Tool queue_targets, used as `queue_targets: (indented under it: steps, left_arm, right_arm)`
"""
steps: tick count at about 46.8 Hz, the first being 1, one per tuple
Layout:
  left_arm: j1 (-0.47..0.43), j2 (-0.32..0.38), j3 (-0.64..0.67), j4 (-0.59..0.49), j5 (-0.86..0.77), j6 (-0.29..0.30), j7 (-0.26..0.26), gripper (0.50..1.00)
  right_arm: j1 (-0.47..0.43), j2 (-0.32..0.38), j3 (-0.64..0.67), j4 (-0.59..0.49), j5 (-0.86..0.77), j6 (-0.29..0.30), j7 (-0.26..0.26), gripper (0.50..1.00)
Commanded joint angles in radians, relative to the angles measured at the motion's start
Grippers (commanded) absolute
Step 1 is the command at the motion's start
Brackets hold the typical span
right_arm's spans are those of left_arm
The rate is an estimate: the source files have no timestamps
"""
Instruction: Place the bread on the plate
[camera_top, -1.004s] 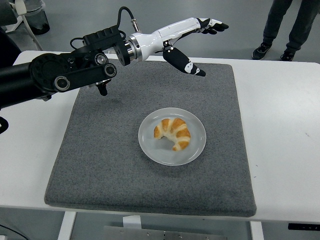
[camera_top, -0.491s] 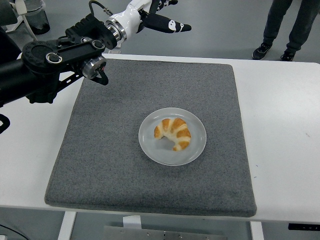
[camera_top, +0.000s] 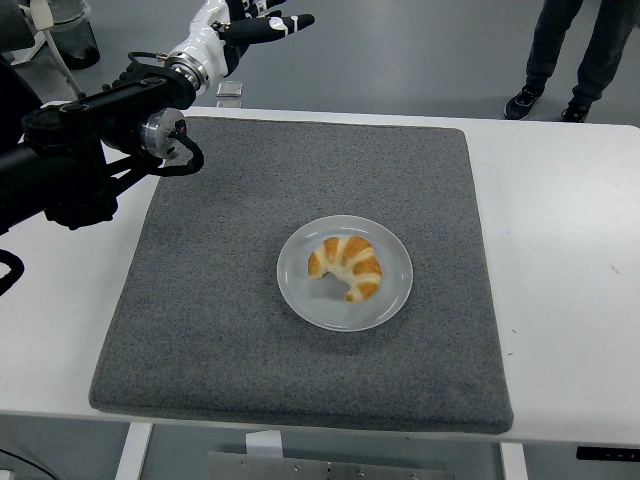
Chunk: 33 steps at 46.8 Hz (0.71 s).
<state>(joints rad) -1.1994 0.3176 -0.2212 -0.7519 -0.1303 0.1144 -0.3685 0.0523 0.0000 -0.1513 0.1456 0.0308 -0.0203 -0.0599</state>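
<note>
A golden croissant (camera_top: 346, 266) lies on the round white plate (camera_top: 301, 298), which sits in the middle of the grey mat (camera_top: 220, 300). My left hand (camera_top: 258, 20) is raised high at the top left, beyond the mat's far edge, well away from the plate. Its fingers are stretched out and hold nothing. The black left arm (camera_top: 90, 140) runs in from the left edge. My right arm is out of view.
The grey mat covers most of the white table (camera_top: 570, 280). A person's legs and shoes (camera_top: 560, 60) stand on the floor at the top right, behind the table. A small object (camera_top: 229, 89) lies on the floor behind the table's far edge.
My left hand has lifted and swung back to the left, from over the mat's far edge to the top left corner. The croissant and plate have not moved.
</note>
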Motion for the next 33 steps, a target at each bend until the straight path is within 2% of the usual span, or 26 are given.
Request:
queue_targets:
  steps: [1, 7, 23, 33]
  left_arm:
    - [0.047, 0.000, -0.088, 0.020, -0.017, -0.005, 0.007, 0.994]
    - [0.110, 0.000, -0.208, 0.037, -0.018, -0.021, 0.014, 0.994]
    - [0.244, -0.008, -0.406, 0.057, -0.020, -0.021, 0.023, 0.994]
    - [0.282, -0.008, -0.487, 0.055, -0.061, -0.018, 0.022, 0.994]
  right_arm:
    - [0.000, 0.000, 0.001, 0.000, -0.002, -0.001, 0.000, 0.930]
    - [0.000, 0.000, 0.002, 0.000, -0.002, -0.003, 0.000, 0.930]
    - [0.000, 0.000, 0.001, 0.000, 0.003, -0.003, 0.000, 0.932]
    - [-0.002, 0.000, -0.002, 0.000, 0.000, 0.002, 0.000, 0.932]
